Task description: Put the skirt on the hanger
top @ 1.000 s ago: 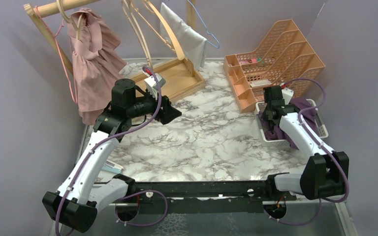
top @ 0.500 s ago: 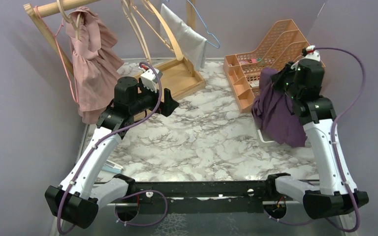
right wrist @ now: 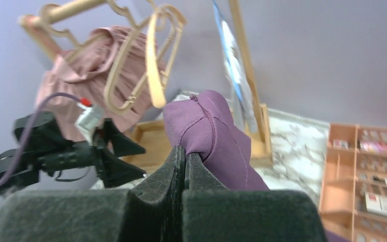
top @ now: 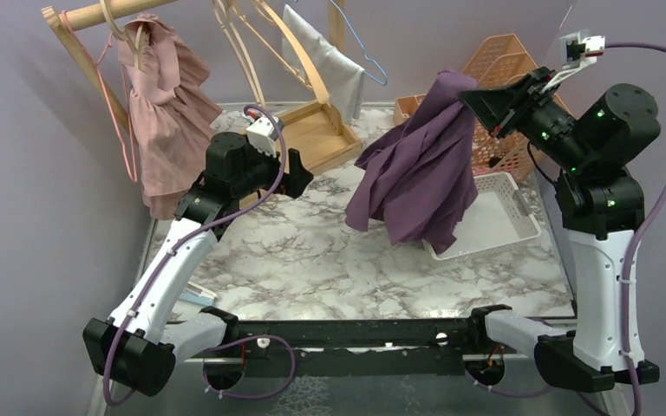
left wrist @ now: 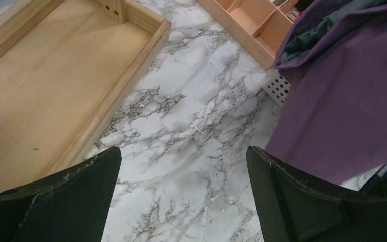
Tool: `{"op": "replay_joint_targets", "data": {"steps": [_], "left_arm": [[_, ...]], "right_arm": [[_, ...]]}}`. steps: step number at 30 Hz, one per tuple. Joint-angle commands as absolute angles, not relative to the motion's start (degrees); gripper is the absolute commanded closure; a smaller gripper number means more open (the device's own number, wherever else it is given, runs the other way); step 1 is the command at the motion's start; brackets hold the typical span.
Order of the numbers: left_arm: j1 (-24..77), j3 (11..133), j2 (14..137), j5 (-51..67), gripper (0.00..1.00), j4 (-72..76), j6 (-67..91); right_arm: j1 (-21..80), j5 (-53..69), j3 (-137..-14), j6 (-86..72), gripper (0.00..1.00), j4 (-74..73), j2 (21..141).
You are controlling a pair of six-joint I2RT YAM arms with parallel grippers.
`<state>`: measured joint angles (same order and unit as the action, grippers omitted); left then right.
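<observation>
Your right gripper (right wrist: 184,151) has its jaws pressed together on a fold of the purple skirt (right wrist: 211,126), pinching the cloth at its top edge beside a seam. From that grip the skirt (top: 416,173) hangs free, lifted high over the marble table (top: 312,260). Its lower folds drape down at the left edge of the white basket (top: 503,212); you cannot tell whether the hem touches it. The orange desk organizer (top: 507,56) stands just behind your raised arm.

Your left gripper (left wrist: 183,151) has its jaws spread wide with nothing between them. It points mostly sideways over bare marble between the wooden tray (left wrist: 55,85) and the skirt.

The wooden hangers (top: 264,43) hang on the rail at the back, well apart from the skirt. A pink dress (top: 160,113) hangs at the rail's left end.
</observation>
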<state>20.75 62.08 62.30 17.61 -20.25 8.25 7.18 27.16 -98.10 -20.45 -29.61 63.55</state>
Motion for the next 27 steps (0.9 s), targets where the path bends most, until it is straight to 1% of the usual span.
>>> {"op": "replay_joint_targets", "data": {"steps": [1,3,8,11,18,22,25,27], "left_arm": [[20.7,64.3,62.7,16.3,0.05,-18.5,10.2],[20.8,64.4,62.6,15.5,0.06,-18.5,10.6],[20.8,64.9,62.5,13.1,0.07,-18.8,11.2],[20.8,65.0,62.4,11.7,0.08,-19.1,11.4],[20.8,64.5,62.0,9.7,0.1,-19.4,12.4],[20.8,64.3,61.2,6.1,0.1,-19.9,13.1],[20.8,64.6,60.4,2.5,0.11,-20.9,13.5],[20.8,64.5,59.8,0.4,0.11,-21.4,13.6]], "right_arm": [[7.4,37.3,-104.7,-21.0,0.99,-20.6,64.9],[7.5,41.9,-105.4,-22.3,0.99,-18.6,65.6],[8.4,58.0,-104.9,-26.8,0.99,-10.7,67.1],[9.9,64.1,-105.1,-29.8,0.99,-6.1,68.3],[14.5,67.9,-112.1,-35.9,0.99,2.7,72.9],[16.1,68.7,-115.2,-39.7,0.99,7.8,76.3],[17.1,68.0,-114.4,-40.2,0.99,8.0,77.8],[18.0,67.5,-110.7,-40.0,0.99,8.3,78.0]]}}
